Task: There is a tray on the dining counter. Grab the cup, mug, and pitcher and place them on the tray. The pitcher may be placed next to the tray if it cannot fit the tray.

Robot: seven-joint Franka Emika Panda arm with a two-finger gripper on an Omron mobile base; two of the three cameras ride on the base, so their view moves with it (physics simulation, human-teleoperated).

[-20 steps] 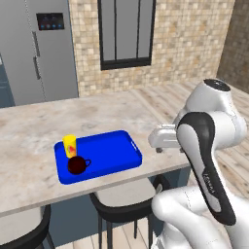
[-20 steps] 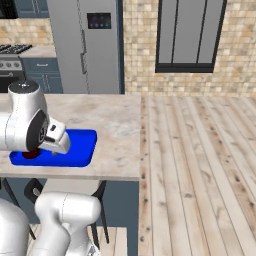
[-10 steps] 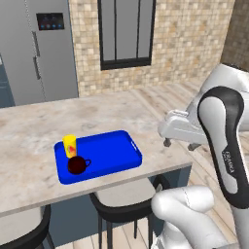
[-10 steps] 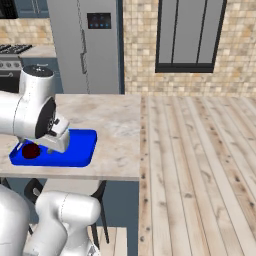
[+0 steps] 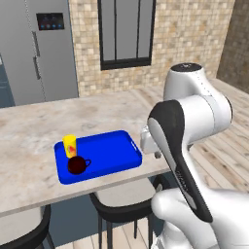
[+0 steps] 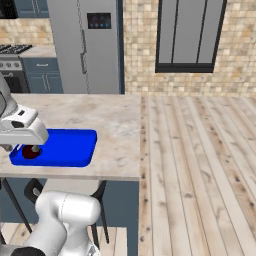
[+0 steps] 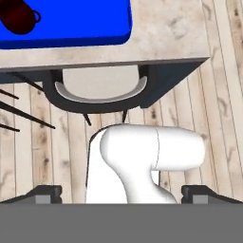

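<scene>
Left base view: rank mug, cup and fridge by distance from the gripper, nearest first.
The gripper hangs open off the right end of the tray.
1. mug: on the tray's left part, at its front edge.
2. cup: just behind the mug; nearly level with it, a close call.
3. fridge: across the dining counter, against the back wall.

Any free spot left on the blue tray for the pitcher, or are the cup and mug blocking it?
Nothing visible blocks it. The yellow handleless cup and the dark maroon mug stand together at one end of the flat bright-blue tray; the rest of the tray is bare. The open gripper is off the tray's other end, holding nothing.
</scene>
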